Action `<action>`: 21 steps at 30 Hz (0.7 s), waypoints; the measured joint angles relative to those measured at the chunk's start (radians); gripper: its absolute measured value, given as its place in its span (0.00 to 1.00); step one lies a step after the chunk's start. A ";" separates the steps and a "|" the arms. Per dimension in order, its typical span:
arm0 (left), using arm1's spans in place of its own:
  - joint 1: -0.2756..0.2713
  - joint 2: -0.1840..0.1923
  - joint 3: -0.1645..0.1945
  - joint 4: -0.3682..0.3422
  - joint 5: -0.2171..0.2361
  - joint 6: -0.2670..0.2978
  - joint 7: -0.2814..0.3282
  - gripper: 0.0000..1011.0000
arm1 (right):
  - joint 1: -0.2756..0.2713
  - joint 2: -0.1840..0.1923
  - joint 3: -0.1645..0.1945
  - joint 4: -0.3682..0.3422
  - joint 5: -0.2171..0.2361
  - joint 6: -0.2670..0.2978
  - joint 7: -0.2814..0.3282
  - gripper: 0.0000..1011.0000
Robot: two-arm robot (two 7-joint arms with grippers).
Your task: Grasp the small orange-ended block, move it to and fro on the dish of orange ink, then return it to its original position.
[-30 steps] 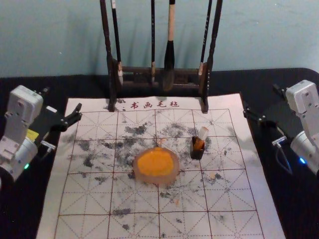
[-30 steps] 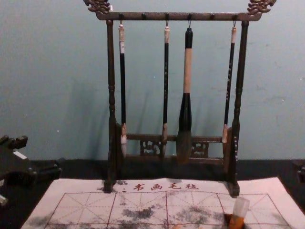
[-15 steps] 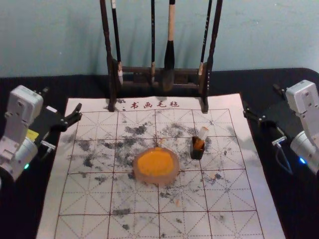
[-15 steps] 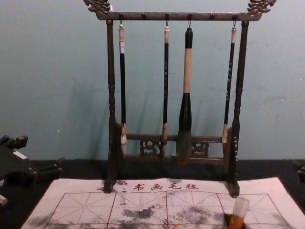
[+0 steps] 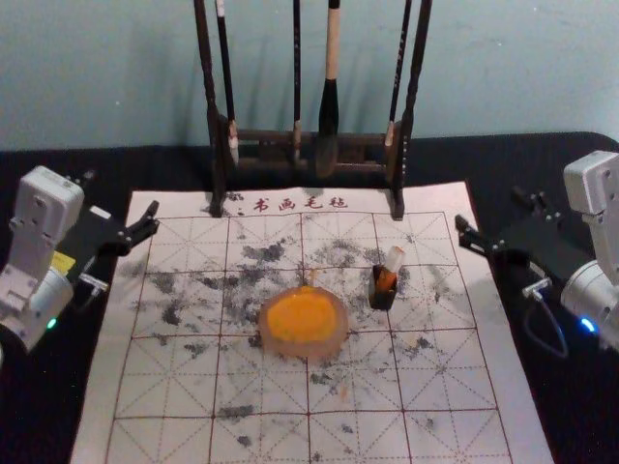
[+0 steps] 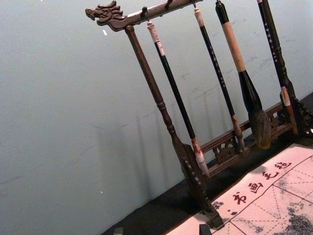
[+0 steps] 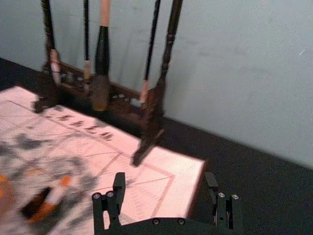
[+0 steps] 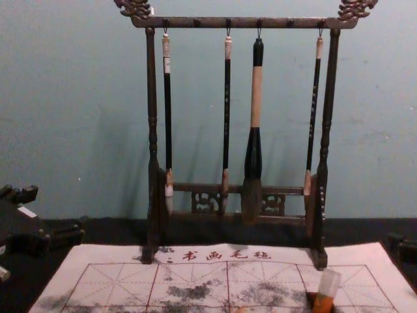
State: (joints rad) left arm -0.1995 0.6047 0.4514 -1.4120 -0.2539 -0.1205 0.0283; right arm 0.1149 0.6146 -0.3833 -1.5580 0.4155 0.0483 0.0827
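Pale blue-green wall [image 5: 503, 68] and black tablecloth [image 5: 58, 159] back the head view, where a white, grid-printed calligraphy mat [image 5: 174, 425] bears a round translucent dish of orange ink [image 5: 302, 321]. Just beside it, on the robot's right, a small clear, orange-ended block [image 5: 391, 269] leans in a little black square cup [image 5: 382, 298]. The right gripper [image 5: 489, 209] is over the mat's right edge, empty; the left gripper [image 5: 123, 191] is parked at the left edge.

Left wrist view: its tips stand apart before the dark wooden brush rack [image 6: 161, 105].

Right wrist view: the fingers [image 7: 119, 188] are spread wide with nothing between them, well apart from the block.

Chest view: the block's clear upper part rises above the cup. I would pinch there, squarely on the sides; it looks light and stiff, probably slick if ink has crept up. A gentle squeeze and straight lift should spare the light cup from tipping.
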 joint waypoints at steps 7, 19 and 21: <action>0.000 0.000 0.000 0.000 0.000 0.000 0.000 0.99 | -0.054 -0.025 0.050 -0.099 0.155 0.160 0.058 0.99; 0.000 0.000 0.000 0.000 0.000 0.000 0.000 0.99 | -0.058 -0.115 0.058 -0.136 0.266 0.345 0.059 0.99; 0.000 0.000 0.000 0.000 0.000 0.000 0.000 0.99 | -0.043 -0.134 0.050 -0.122 0.278 0.378 0.050 0.99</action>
State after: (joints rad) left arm -0.1995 0.6047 0.4514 -1.4119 -0.2539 -0.1205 0.0283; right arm 0.0724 0.4803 -0.3332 -1.6798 0.6939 0.4266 0.1330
